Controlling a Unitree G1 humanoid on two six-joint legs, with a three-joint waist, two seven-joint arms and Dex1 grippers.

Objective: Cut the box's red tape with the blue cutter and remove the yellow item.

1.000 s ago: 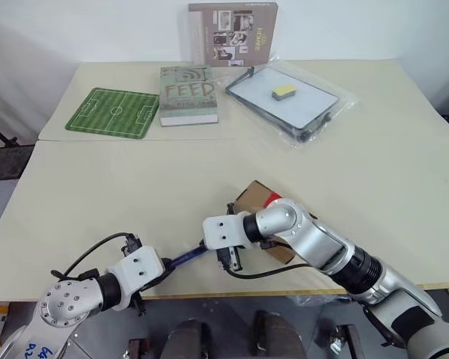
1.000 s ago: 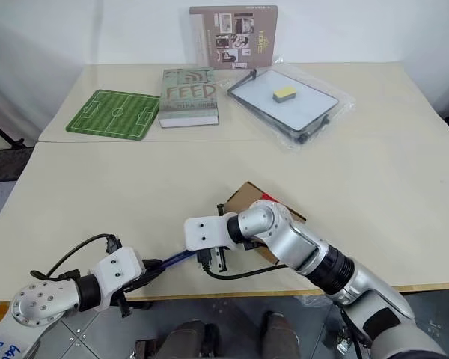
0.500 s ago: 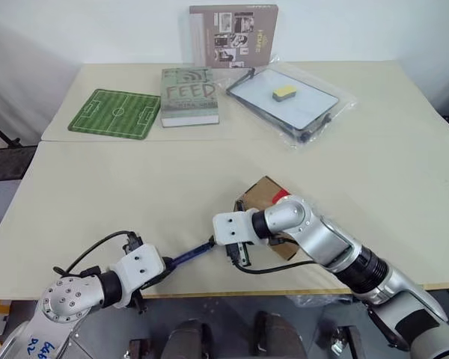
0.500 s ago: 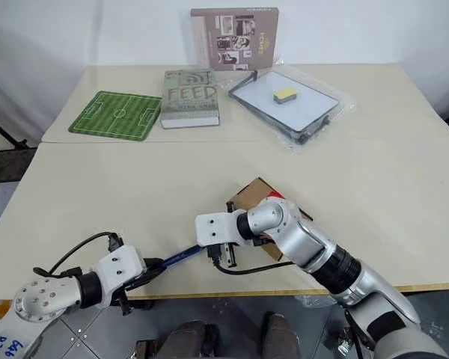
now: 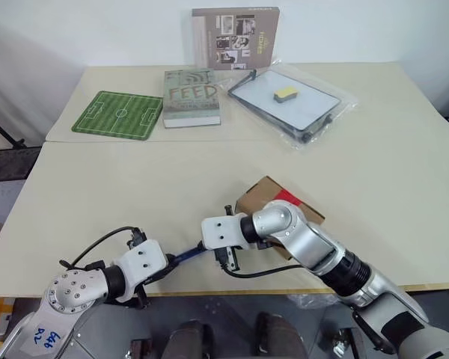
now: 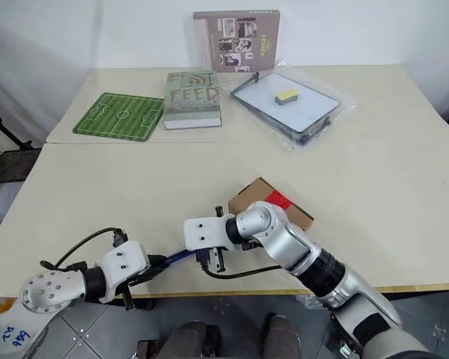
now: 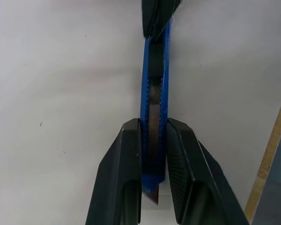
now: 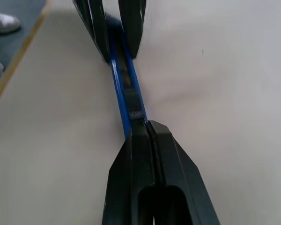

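2 grippers meet on the blue cutter [image 5: 188,256] near the front edge of the bench [image 5: 120,194]. your left gripper [image 7: 153,154] is clenched on one end of it, and your right gripper [image 8: 147,136] is pinched closed on the other end, so the cutter bridges them just above the surface. the box [image 5: 273,203] sits just behind your right wrist, with the red tape [image 5: 287,197] on its top face. the yellow item is on the bagged tray. to do this step well, you likely need 1 gripper to hold firm while the other works the slider or lets go, keeping the cutter level. on the far side of the pale bench lie a green pitch mat [image 5: 117,114], a book [image 5: 191,97] and a bagged tray [image 5: 288,99].
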